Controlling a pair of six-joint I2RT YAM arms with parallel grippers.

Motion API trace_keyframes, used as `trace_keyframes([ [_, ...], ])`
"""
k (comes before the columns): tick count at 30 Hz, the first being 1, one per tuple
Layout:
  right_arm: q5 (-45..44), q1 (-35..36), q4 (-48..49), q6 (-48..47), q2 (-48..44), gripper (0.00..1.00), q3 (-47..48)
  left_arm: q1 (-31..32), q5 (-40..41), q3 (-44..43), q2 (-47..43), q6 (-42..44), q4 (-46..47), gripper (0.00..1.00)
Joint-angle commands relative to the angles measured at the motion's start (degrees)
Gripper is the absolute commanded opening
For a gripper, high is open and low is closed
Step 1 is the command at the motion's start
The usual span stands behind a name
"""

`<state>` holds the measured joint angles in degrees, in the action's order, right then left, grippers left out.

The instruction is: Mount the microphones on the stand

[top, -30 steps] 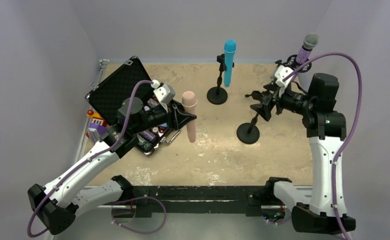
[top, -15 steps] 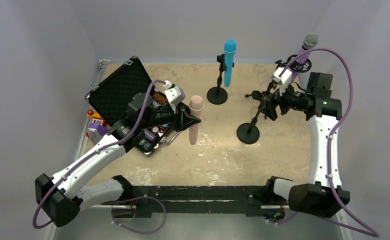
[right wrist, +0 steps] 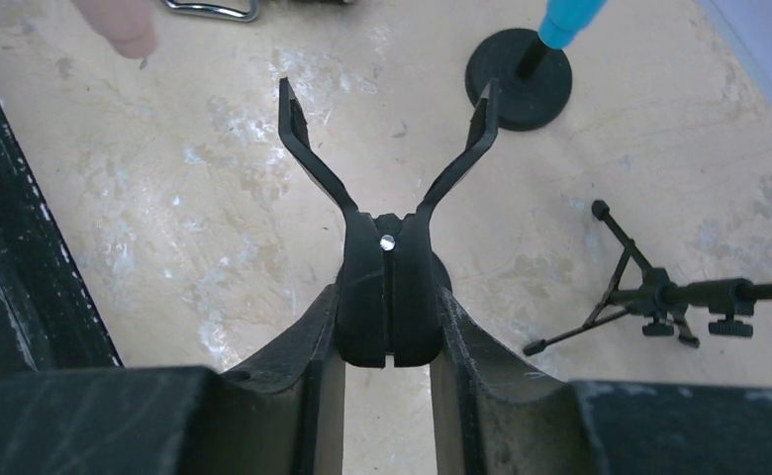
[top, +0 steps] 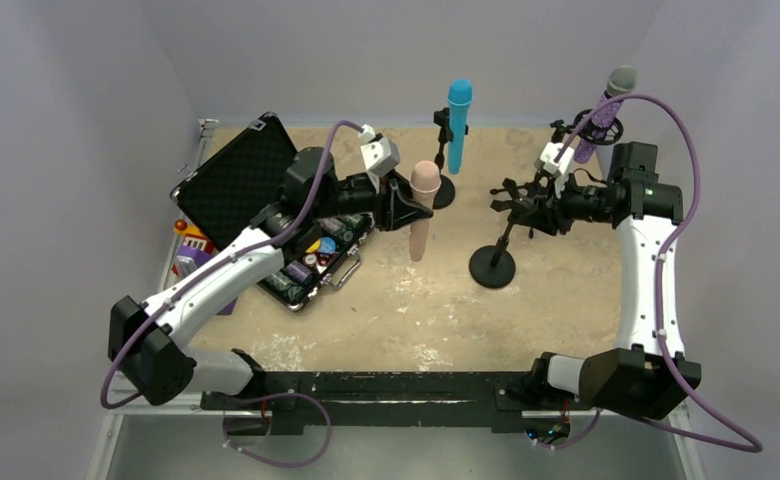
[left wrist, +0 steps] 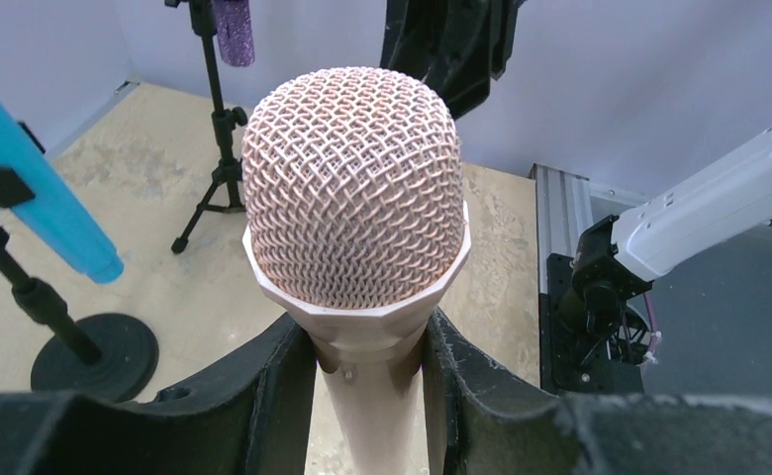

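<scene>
Peach-pink microphone (top: 419,235), clenched in left gripper (left wrist: 367,396), now hangs closer to stand clip (right wrist: 387,262) pinched by right gripper (right wrist: 387,332); insertion likely next.

An open lane of bare sandy counter (top: 456,300) runs between the peach-pink mesh-headed microphone (top: 422,215), clamped in the left pincer (top: 413,205), and the black round-based stand (top: 493,266) gripped by the right pincer (top: 524,207). The bright-blue microphone (top: 458,125) on its own stand crowds just behind; the open black case (top: 231,180) walls the left.
</scene>
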<state>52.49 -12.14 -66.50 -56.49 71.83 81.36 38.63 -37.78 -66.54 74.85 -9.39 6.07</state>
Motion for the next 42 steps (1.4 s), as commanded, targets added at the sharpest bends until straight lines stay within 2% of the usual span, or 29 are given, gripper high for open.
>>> trace_keyframes([
  [1, 9.0, 0.1, -5.0, -7.5, -1.5, 0.06, 3.1, -0.5, -6.5, -8.3, 5.3, -0.6, 6.9, 0.00],
  [7, 14.0, 4.3, -10.0, -12.0, 0.0, 0.05, 3.0, -0.4, -10.1, -14.1, 12.8, -6.8, 15.7, 0.00],
  [11, 14.0, 9.1, -4.6, -7.3, -0.6, 0.05, 0.8, 0.3, -11.4, -17.1, 16.5, -11.0, 19.9, 0.00],
  [14, 13.9, 11.2, -1.0, -3.7, -0.5, 0.05, 0.8, 1.6, -11.9, -18.5, 17.9, -11.0, 19.0, 0.00],
  [26, 11.5, 14.2, 1.0, 0.1, 1.4, 0.04, 1.9, 4.3, -11.9, -16.7, 18.1, -9.4, 16.8, 0.00],
  [34, 11.0, 16.6, 0.5, 1.1, 1.7, 0.05, 2.4, 5.9, -10.0, -16.1, 18.9, -3.5, 10.9, 0.00],
  [35, 10.7, 16.7, -0.3, 0.8, 2.1, 0.08, 2.8, 5.9, -9.7, -15.8, 18.7, -2.6, 10.0, 0.00],
  [38, 11.8, 16.6, -3.1, -1.0, 2.8, 0.32, 3.5, 5.9, -8.6, -15.0, 17.6, -1.2, 8.4, 0.00],
  [39, 12.3, 16.6, -3.1, -0.9, 2.7, 0.75, 3.2, 5.9, -8.4, -14.7, 17.2, -1.2, 8.3, 0.00],
  [40, 12.6, 16.6, -2.9, -0.8, 2.3, 0.91, 2.9, 5.9, -8.2, -14.4, 16.8, -1.3, 8.3, 0.03],
  [42, 13.0, 16.6, -1.7, 0.5, 1.5, 0.95, 2.3, 5.9, -7.5, -13.7, 15.9, -1.7, 8.4, 0.18],
])
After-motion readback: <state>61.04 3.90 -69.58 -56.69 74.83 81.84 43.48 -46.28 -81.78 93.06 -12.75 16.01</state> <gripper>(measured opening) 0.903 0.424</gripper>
